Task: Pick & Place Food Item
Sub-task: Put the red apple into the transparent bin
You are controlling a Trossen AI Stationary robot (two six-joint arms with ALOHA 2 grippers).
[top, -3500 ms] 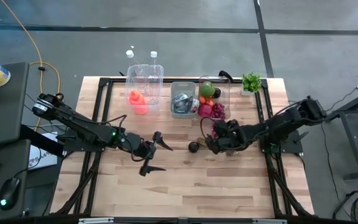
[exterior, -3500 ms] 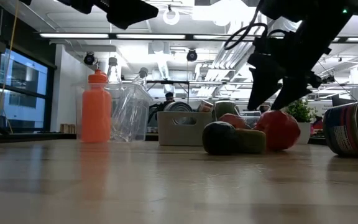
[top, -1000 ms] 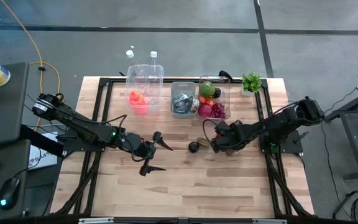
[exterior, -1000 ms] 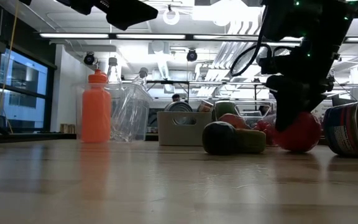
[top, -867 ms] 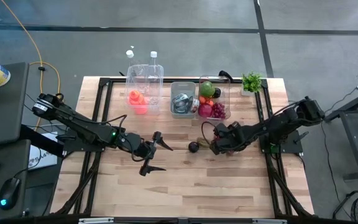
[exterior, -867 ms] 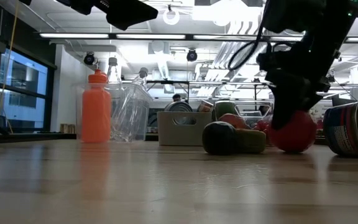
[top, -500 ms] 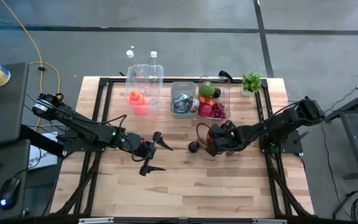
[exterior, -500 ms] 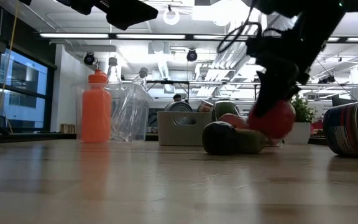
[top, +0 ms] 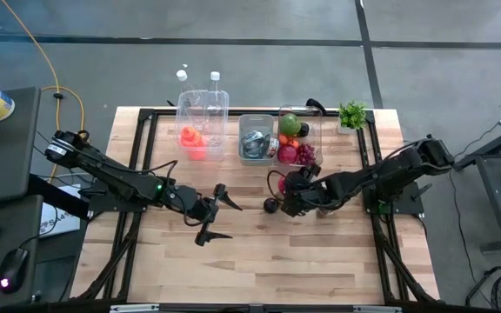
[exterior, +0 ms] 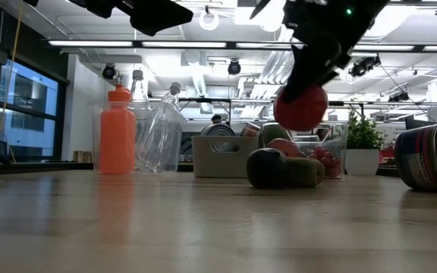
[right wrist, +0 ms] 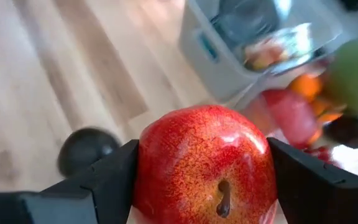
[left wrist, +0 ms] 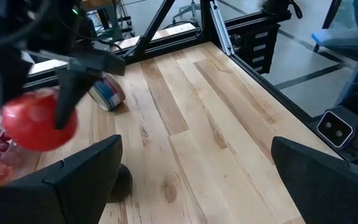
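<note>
A red apple [right wrist: 204, 155] sits between the fingers of my right gripper [top: 287, 193], which is shut on it above the middle of the table, just in front of the bins. In the low view the apple [exterior: 300, 108] hangs well above the wood. A dark round fruit [top: 270, 206] rests on the table just left of that gripper. My left gripper [top: 214, 216] waits open over the table's left half, away from the fruit; its wrist view shows the apple [left wrist: 37, 121] farther off. My right gripper pinches the apple between its two fingers [right wrist: 114, 180], one on each side of its widest part [right wrist: 151, 168]. The fingers reach in from the table's right. The apple is lifted clear of the table, with its stem end [right wrist: 221, 196] facing the wrist camera.
Along the far edge stand a clear bin of fruit [top: 298, 139], a grey bin [top: 256, 139], an orange bottle [exterior: 117, 130] and clear bottles [top: 211, 109]. A small plant [top: 352, 114] is at the far right corner. A can [exterior: 429, 157] lies on its side on the table's right.
My right gripper has risen from table height and moved toward the table's left, having shut on the apple. The apple, which was down at the tabletop a second ago, is now lifted clear above the dark fruit. The left arm has kept still.
</note>
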